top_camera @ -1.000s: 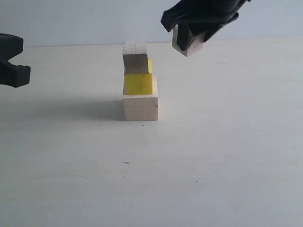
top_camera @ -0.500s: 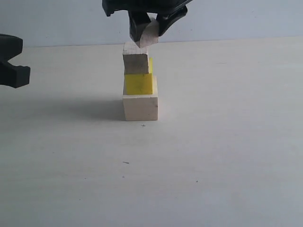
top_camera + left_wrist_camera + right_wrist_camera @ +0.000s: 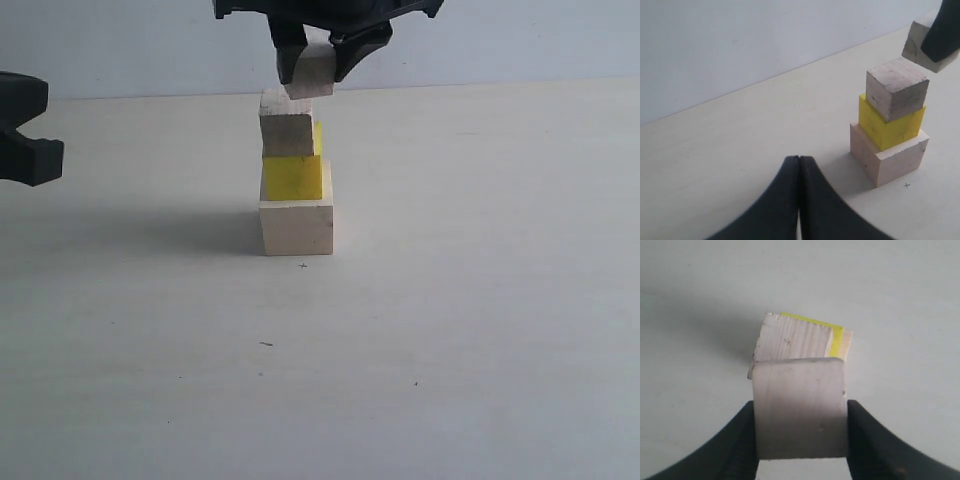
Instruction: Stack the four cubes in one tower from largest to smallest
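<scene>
Small wooden cube (image 3: 312, 80) in right claw (image 3: 318, 68) just over three-cube stack (image 3: 295, 180)

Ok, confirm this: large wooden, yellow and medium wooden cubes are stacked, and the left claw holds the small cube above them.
Wrong claw: the right claw holds the small cube above them, clear in the right wrist view; the left claw is shut and empty. The large wooden cube, yellow cube and medium wooden cube are stacked, as said.

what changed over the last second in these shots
The right gripper, holding the small pale wooden cube, swung leftward in the exterior view to above the stack of two wooden cubes and a yellow one. That stack and the shut left gripper stayed put.
</scene>
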{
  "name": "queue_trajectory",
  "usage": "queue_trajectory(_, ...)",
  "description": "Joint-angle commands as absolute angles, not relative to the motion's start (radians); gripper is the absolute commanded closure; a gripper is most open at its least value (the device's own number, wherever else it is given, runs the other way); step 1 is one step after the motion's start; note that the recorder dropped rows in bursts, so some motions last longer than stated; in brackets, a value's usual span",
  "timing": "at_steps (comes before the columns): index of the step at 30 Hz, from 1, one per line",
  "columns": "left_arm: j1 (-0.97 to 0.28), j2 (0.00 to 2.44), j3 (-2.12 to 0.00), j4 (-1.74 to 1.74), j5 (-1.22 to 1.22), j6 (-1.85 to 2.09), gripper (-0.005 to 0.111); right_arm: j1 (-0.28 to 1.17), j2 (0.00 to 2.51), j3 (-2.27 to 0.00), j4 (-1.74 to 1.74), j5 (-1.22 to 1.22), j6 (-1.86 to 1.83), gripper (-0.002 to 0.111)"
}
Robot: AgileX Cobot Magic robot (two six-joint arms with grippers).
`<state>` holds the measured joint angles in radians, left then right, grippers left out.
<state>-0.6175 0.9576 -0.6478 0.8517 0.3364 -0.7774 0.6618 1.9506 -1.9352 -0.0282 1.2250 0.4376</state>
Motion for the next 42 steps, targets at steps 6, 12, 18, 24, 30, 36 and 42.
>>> queue_trajectory(6, -0.617, 0.961, -0.654, 0.844, 0.319, -0.785, 0.107, 0.664, 1.994, -1.983, -0.047, 1.221, 0.455, 0.108)
queue_trajectory(12, -0.617, 0.961, -0.654, 0.844, 0.315, -0.785, 0.107, 0.668, 2.005, -2.012, -0.019, 1.221, 0.465, 0.108)
queue_trajectory(18, -0.617, 0.961, -0.654, 0.842, 0.315, -0.785, 0.107, 0.674, 2.005, -2.012, -0.027, 1.221, 0.478, 0.108)
queue_trajectory(24, -0.617, 0.961, -0.654, 0.835, 0.313, -0.785, 0.107, 0.674, 2.005, -2.012, -0.041, 1.221, 0.522, 0.108)
queue_trajectory(30, -0.617, 0.961, -0.654, 0.835, 0.311, -0.785, 0.107, 0.686, 2.005, -2.012, -0.042, 1.21, 0.546, 0.108)
queue_trajectory(36, -0.617, 0.961, -0.654, 0.833, 0.311, -0.785, 0.107, 0.686, 2.027, -2.012, -0.044, 1.197, 0.546, 0.108)
queue_trajectory(42, -0.617, 0.961, -0.654, 0.831, 0.309, -0.785, 0.107, 0.686, 2.032, -2.012, -0.066, 1.194, 0.578, 0.108)
